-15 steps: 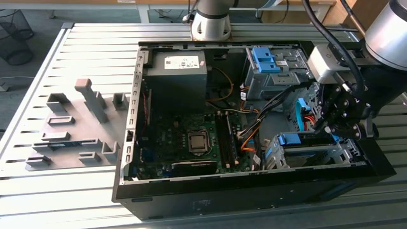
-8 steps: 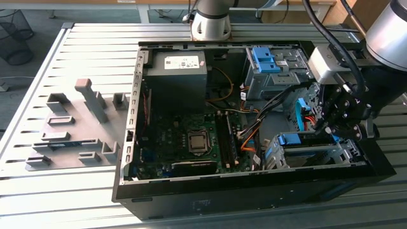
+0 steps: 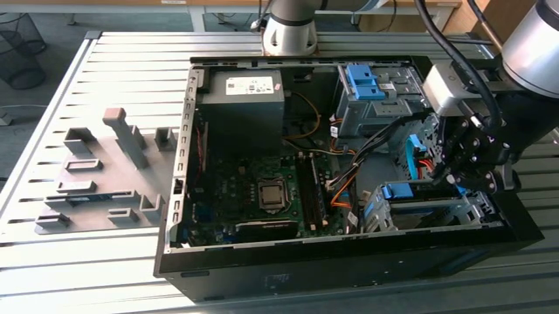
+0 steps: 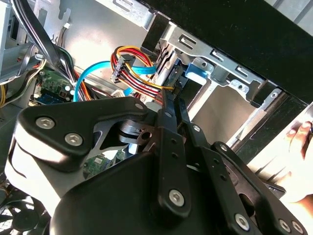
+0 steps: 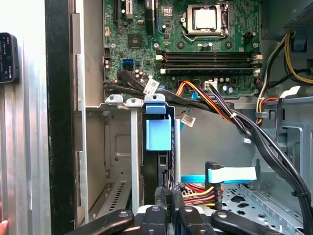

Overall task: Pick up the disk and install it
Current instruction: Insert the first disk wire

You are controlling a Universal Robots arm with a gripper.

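the one end effector [image 3: 467,171] hangs inside the open computer case [image 3: 349,258] on the exterior view's right, its black fingers [image 5: 166,215] drawn nearly together with only a narrow gap between them, so it is most likely closed on something thin. just beyond the fingertips in the first wrist view stands the disk [image 5: 159,132], set on edge in the metal drive cage [image 5: 115,147]; what shows of it is a blue plastic handle at its end and a dark narrow edge below, with one empty slot of the cage beside it. in the exterior view the same blue handle [image 3: 410,191] lies at the top of the cage near the case's front corner, right under the end effector. beside the cage, one flat blue cable [image 5: 230,175] and one bundle of red, yellow and black wires [image 5: 198,193] end in connectors near the fingers. farther in lies one green motherboard [image 5: 195,39] with one processor socket and four memory slots. in the exterior view, a second blue bracket [image 3: 362,82] sits in the far bay, and one grey power supply [image 3: 245,104] fills the far corner. on the slatted metal surface [image 3: 105,261], well apart from the case, stands one grey fixture tray [image 3: 101,176]. part of a person's hand [image 4: 298,147] shows outside the case in the second wrist view.
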